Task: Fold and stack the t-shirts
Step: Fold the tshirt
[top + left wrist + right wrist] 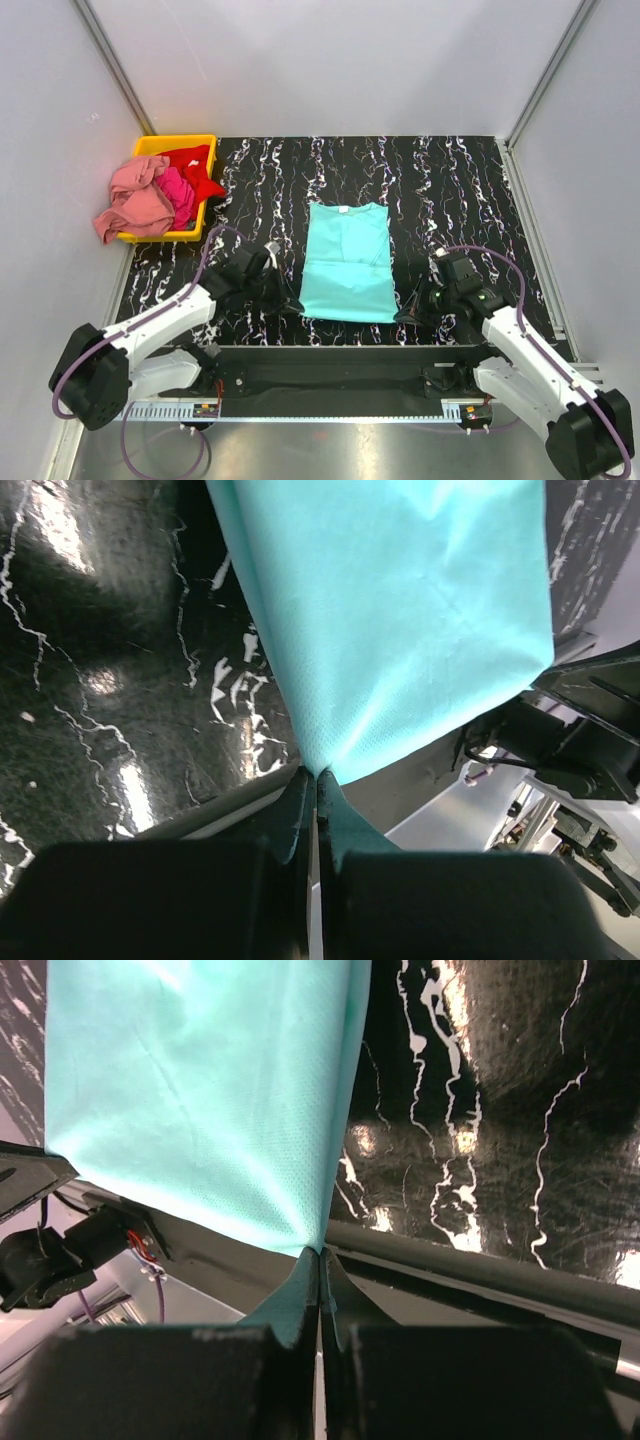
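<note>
Turquoise t-shirt (347, 262) is mid-table (450, 200), near edge held up off the table, collar far. Overhead view puts left gripper (288, 303) at its near-left corner and right gripper (408, 315) at its near-right corner. Only the wrist views show both pinched tight on the cloth. Only overhead shows pink t-shirt (135, 200), magenta t-shirt (178, 192) and red t-shirt (192, 160) heaped in yellow bin (205, 140), far left.

no legible text, brand, number or sign anywhere; white neck tag (343, 210) on turquoise t-shirt (347, 262) too small to read.
</note>
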Available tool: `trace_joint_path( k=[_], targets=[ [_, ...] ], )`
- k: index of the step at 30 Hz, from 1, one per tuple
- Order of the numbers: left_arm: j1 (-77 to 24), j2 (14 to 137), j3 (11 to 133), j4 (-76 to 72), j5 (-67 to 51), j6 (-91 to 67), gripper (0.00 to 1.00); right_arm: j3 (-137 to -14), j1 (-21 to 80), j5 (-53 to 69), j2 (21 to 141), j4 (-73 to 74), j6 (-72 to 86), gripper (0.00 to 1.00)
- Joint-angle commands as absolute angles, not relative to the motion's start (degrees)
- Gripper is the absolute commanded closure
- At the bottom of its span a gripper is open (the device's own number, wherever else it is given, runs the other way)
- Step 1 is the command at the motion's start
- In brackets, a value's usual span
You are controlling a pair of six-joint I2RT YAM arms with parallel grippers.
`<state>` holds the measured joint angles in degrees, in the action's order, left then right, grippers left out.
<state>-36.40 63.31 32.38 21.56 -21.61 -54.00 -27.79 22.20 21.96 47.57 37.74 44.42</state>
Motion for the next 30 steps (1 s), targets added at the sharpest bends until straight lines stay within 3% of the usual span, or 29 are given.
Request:
trace_joint_path(
  k=[1,19,30],
  targets=[
    [-37.44,60.38,34.89,24.43,-20.13,-56.07,1.0,-30.76,22.85,22.59,44.49,42.18,45.61,1.0],
    [-52.29,50.01,33.75,26.11,-10.11,-67.85,1.0,-31.55,23.12,25.14,26.63,53.87,50.98,1.0],
    [-49.22,57.74,48.24,32.78,-7.03,-59.95,1.0,-46.4,23.2,16.17,39.8,51.33,45.71,1.0]
  ],
)
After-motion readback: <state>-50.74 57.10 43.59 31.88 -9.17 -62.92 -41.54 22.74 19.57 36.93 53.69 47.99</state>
